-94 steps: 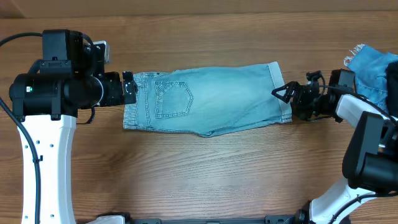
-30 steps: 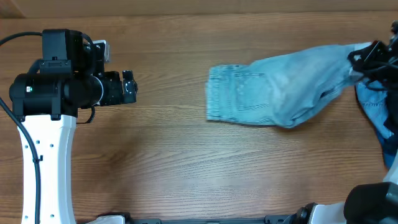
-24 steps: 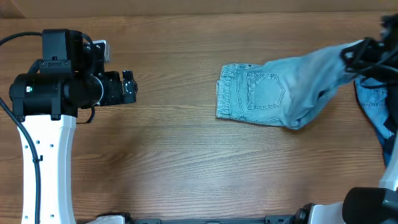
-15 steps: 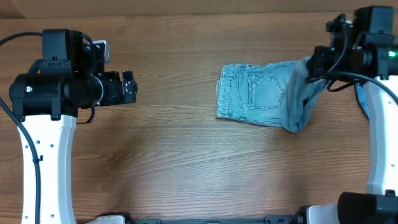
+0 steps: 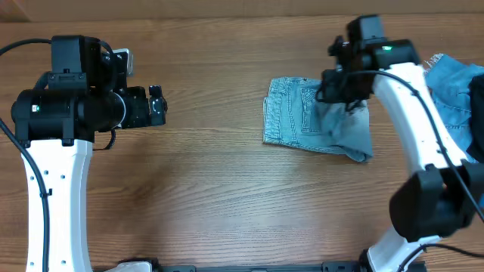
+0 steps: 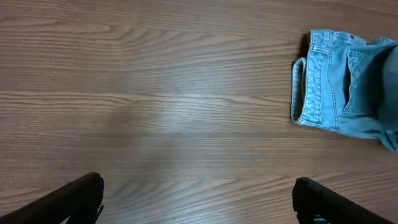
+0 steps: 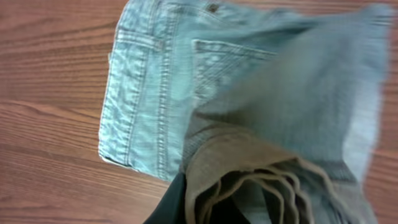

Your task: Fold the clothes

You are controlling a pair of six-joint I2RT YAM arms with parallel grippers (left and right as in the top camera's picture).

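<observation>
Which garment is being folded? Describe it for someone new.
On the wooden table, look right of centre, under the right gripper. There lies a pale washed pair of jeans, partly folded, back pocket showing. It is lighter than the medium-blue frayed denim at the table's right edge.

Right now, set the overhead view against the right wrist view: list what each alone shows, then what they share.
Overhead only: the open left gripper far from the cloth, the right gripper seen from above, and a medium-blue denim garment at the right edge.
Right wrist only: close up, the bunched end layers, brownish inside, of the pale light-blue denim jeans, pinched at the gripper.
Both: those jeans' waistband and stitched back pocket, lying on the brown wooden table.
</observation>
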